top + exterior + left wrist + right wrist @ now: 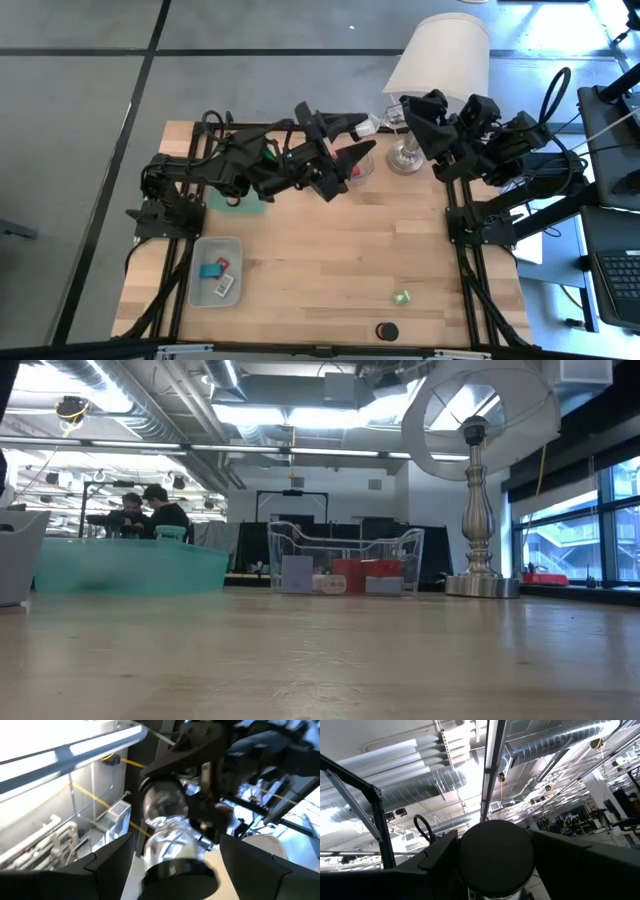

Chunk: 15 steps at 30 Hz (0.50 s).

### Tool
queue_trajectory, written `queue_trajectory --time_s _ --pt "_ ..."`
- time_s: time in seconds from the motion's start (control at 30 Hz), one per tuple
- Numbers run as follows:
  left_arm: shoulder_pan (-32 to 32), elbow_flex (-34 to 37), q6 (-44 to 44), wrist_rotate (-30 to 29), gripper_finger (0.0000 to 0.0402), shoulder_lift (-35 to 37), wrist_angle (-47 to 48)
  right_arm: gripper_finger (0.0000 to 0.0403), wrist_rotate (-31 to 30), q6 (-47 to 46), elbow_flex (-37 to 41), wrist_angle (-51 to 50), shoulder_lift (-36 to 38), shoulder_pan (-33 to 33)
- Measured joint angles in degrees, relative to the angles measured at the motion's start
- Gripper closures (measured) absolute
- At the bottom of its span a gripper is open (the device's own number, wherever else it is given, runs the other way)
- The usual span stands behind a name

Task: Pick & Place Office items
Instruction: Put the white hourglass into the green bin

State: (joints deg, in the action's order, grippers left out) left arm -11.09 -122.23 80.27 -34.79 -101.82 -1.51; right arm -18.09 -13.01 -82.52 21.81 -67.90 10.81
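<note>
The right hand (495, 857) pinched a black round cap (496, 856) between its fingers, raised beside the lamp (437, 60). The left hand (175, 865) stood spread around a silvery cylinder (167, 832).

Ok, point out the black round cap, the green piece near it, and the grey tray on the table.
black round cap (387, 330), high view, centre of its top.
green piece (401, 297), high view, its middle.
grey tray (203, 246), high view, bare floor near its far rim.

Left end effector (362, 138) raised, fingers spread; right end effector (403, 108) raised, gripping black cap.
</note>
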Motion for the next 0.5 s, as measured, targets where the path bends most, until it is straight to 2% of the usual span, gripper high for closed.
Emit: queue_trajectory --time_s 0.17,0.5 --pt "0.02 0.0 0.02 -3.55 0.0126 0.0 -2.14 0.0184 -0.28 0.03 0.0 1.3 0.04 -0.02" --pt "-0.15 0.02 -0.02 -4.36 0.0165 0.0 -3.05 0.0184 0.61 -0.25 0.0 1.43 0.04 0.02"
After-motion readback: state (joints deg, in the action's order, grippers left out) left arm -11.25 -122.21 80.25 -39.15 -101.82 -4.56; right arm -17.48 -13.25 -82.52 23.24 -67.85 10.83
